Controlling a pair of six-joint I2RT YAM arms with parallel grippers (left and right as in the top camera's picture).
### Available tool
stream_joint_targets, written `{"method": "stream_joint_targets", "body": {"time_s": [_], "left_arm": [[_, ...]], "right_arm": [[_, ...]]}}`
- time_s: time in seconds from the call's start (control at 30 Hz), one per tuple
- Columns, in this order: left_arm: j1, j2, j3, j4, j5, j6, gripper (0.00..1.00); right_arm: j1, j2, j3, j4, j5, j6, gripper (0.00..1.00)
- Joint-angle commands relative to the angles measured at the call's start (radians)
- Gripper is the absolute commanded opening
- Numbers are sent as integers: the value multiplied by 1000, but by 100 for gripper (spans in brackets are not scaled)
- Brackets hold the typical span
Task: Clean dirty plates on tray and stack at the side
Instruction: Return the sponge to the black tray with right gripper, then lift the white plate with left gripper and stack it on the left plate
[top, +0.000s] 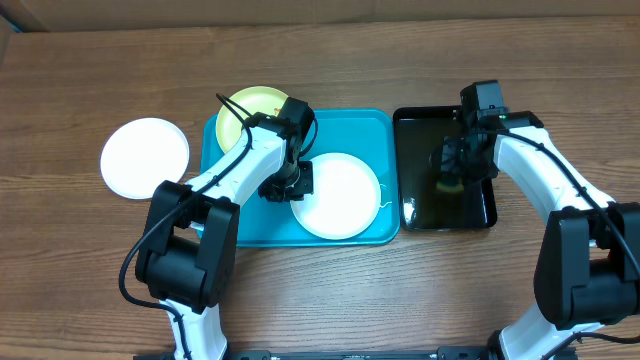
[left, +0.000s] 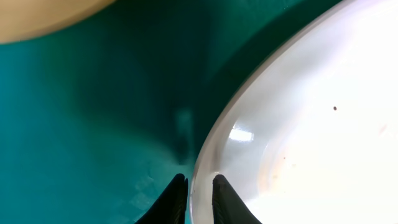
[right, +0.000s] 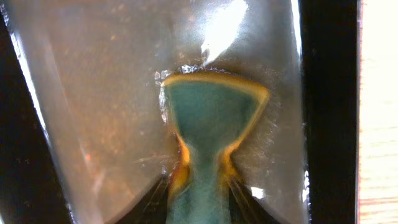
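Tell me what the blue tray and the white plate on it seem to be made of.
Blue tray: probably plastic, smooth semi-matte, soft diffuse sheen. White plate: glossy, sharp highlights along its rim; glazed ceramic or hard plastic, cannot tell which.

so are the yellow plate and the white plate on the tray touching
Apart. The left wrist view shows a broad band of bare turquoise tray between the yellow-green plate and the white plate.

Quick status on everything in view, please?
Near white plate: on blue tray, a dark speck inside.
Yellow-green plate: at tray's far left corner.
Second white plate: on table, left of tray.
Left gripper: straddles near white plate's rim, grip unclear.
Right gripper: opening around sponge over wet black tray.
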Motion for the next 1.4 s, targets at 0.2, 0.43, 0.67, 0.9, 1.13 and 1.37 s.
{"method": "stream_joint_targets", "body": {"time_s": [0.2,0.43,0.67,0.9,1.13,1.37], "left_arm": [[-15,-15,-16,3,7,-11,15],[-20,-15,-24,11,7,-11,15],[-20,-15,-24,19,3,-11,15],[-20,-15,-43,47,14,-30,4],[10,-25,67,-31,56,-26,4],[22,-55,240,-166,41,11,4]], "right_arm": [[3,-19,-9,13,34,-4,94],[3,-19,-9,-2,11,-4,100],[3,-19,-9,2,11,-4,100],[3,-19,-9,2,11,-4,100],[3,-19,-9,2,11,-4,100],[3,-19,-9,2,11,-4,100]]}}
